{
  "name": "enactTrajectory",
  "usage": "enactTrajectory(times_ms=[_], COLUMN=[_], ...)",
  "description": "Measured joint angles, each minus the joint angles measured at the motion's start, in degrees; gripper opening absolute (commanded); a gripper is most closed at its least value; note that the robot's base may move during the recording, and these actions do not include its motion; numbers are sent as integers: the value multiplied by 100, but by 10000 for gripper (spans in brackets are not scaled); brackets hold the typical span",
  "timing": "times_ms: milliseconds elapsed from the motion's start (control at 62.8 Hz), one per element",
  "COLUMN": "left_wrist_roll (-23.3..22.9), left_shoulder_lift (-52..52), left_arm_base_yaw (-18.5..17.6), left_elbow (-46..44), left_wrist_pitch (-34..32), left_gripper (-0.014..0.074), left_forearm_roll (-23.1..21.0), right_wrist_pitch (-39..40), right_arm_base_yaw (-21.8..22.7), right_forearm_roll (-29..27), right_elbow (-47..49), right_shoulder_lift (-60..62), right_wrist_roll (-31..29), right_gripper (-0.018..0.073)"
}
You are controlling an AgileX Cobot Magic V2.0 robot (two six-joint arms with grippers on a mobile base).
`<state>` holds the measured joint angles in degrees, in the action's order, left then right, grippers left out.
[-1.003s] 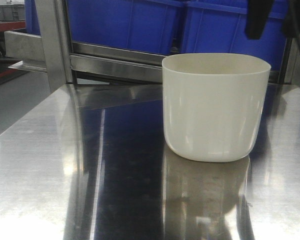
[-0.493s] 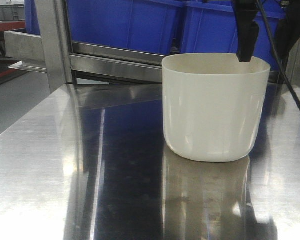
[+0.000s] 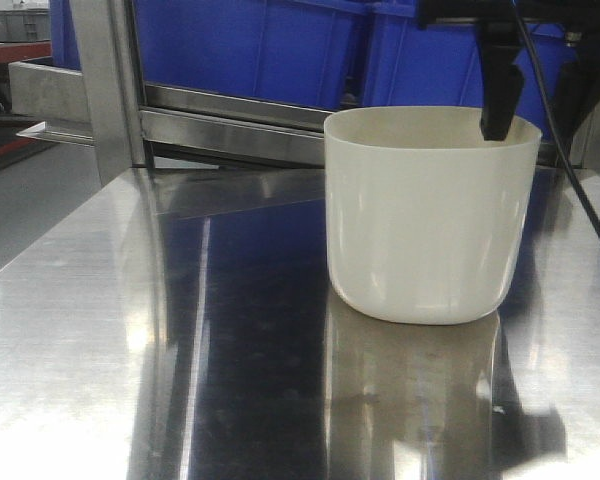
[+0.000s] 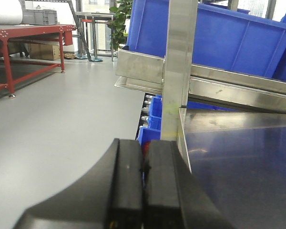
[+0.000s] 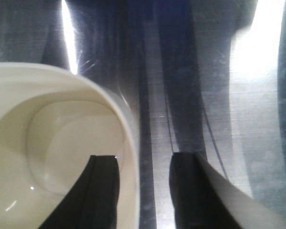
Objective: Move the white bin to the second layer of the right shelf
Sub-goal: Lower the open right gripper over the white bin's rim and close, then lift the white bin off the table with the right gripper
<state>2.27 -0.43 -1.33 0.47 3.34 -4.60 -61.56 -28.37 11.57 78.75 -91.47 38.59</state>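
The white bin [image 3: 430,215] stands upright on the steel tabletop [image 3: 180,380], right of centre. My right gripper [image 3: 540,105] hangs over its far right rim, open. In the right wrist view one finger [image 5: 102,191] is inside the white bin [image 5: 43,157] and the other is outside over the steel. The rim wall runs between them and the right gripper [image 5: 145,164] touches nothing. My left gripper [image 4: 144,164] is shut with nothing in it, low beside the table's left edge. The right shelf second layer is out of view.
Behind the bin a steel rack rail [image 3: 230,125] carries blue ribbed crates [image 3: 260,45], with an upright post [image 3: 105,90] at the left. The left wrist view shows the same post [image 4: 178,71], grey floor [image 4: 62,124] and a red-framed bench [image 4: 24,38].
The right gripper has come down from the top right corner. Its fingers now straddle the bin's far right rim. The bin has not moved.
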Motion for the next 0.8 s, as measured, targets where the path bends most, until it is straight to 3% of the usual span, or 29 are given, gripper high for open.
enactTrajectory(times_ms=[255, 525, 796], left_wrist_roll=[0, 0, 0], left_shoulder_lift=[0, 0, 0], left_arm_base_yaw=[0, 0, 0], left_elbow=[0, 0, 0], left_wrist_pitch=[0, 0, 0], left_gripper=[85, 85, 85], left_forearm_roll=[0, 0, 0], right_wrist_pitch=[66, 80, 103], right_arm_base_yaw=[11, 11, 101], right_forearm_roll=[-35, -109, -145], right_elbow=[-14, -14, -14], right_shoulder_lift=[-312, -394, -213], right_wrist_roll=[0, 0, -80], right_gripper=[340, 36, 55])
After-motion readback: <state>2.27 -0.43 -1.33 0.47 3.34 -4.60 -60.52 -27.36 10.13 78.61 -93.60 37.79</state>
